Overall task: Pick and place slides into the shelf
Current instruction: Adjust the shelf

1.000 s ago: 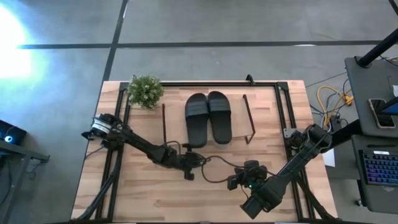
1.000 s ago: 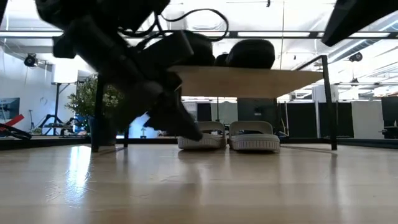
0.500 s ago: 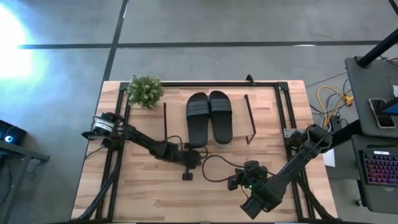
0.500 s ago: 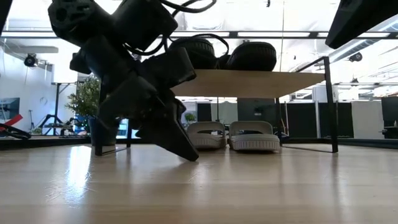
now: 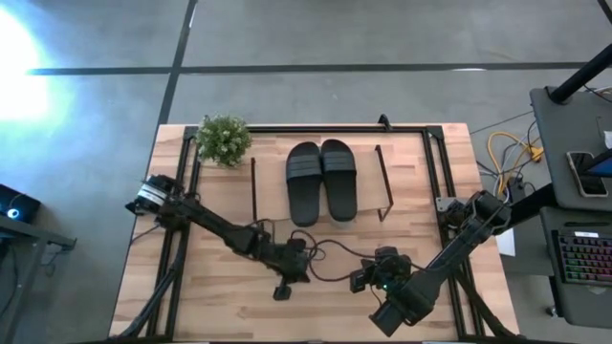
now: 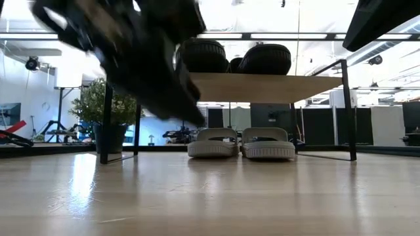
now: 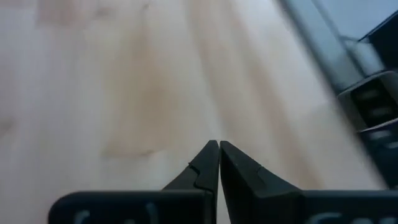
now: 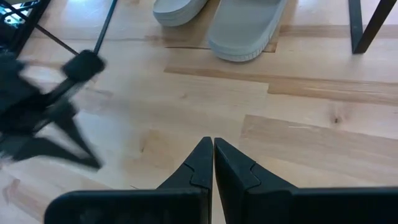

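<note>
A: High view showed the shelf [image 5: 318,143] with the black slides [image 5: 321,180] lying side by side on its top board. Where was the other pair?

B: Under that same shelf, on the tabletop [image 6: 210,196]. In the low view the pale slides [image 6: 241,143] sat together between the shelf's wire legs, heels toward the camera. All four looked stowed already.

A: And the grippers?

B: The left gripper [image 7: 218,151] hung in front of the shelf over bare wood, its fingers pressed together and holding nothing. The right gripper [image 8: 212,148] waited farther out from the shelf, fingers likewise closed on nothing.

A: If one needed shifting, how would a slide handle?

B: My guess: light, rubbery, somewhat flexible, not fragile. The wide strap looked the best place to pinch, or the sole's edge; the smooth footbed might slip.

A: The surface?

B: Pale wood boards, smooth with a slight sheen, framed by black rails. A small potted plant [image 5: 224,139] stood beside the shelf.

A: And the room?

B: Grey concrete floor, bright ceiling lights behind the shelf, and a desk with a keyboard [image 5: 584,258] well away from it.
</note>
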Available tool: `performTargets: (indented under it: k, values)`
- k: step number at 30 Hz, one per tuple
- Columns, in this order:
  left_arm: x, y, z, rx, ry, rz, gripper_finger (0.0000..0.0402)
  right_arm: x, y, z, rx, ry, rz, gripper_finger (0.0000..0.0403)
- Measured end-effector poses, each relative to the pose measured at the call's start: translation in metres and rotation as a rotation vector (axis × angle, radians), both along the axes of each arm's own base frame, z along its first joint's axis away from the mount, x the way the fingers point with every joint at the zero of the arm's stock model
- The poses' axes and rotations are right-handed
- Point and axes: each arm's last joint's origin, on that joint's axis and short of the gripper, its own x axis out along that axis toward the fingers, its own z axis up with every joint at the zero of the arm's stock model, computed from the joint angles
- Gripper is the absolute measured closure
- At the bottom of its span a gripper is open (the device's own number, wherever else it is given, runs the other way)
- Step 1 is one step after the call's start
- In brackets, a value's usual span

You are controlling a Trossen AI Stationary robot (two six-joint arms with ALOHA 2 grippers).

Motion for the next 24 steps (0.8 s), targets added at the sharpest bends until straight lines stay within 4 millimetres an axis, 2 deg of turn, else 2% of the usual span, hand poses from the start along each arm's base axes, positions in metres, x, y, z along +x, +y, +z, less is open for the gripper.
performTargets:
  k: [5,10,13,15,18,24]
  values:
    - [-0.016,-0.017,0.024,-0.077,-0.004,0.033,0.0401,0.001,-0.002,-0.001,0.001,0.006,-0.007,0.0394]
    - [-0.066,-0.03,0.027,0.072,0.143,0.347,0.0401,0.002,-0.003,-0.003,0.001,0.008,-0.01,0.0394]
    - [-0.097,-0.035,0.042,0.02,0.134,0.555,0.0402,0.001,-0.004,-0.005,-0.005,0.015,-0.01,0.0394]
    - [-0.116,-0.033,0.043,0.002,0.134,0.672,0.0402,0.0,-0.004,-0.007,-0.008,0.018,-0.01,0.0394]
    - [-0.132,-0.023,0.039,0.015,0.125,0.789,0.0402,0.0,-0.006,-0.009,-0.015,0.024,-0.013,0.0394]
    - [-0.13,0.005,0.029,0.113,0.131,0.831,0.0402,0.004,-0.011,-0.011,-0.022,0.028,-0.028,0.0394]
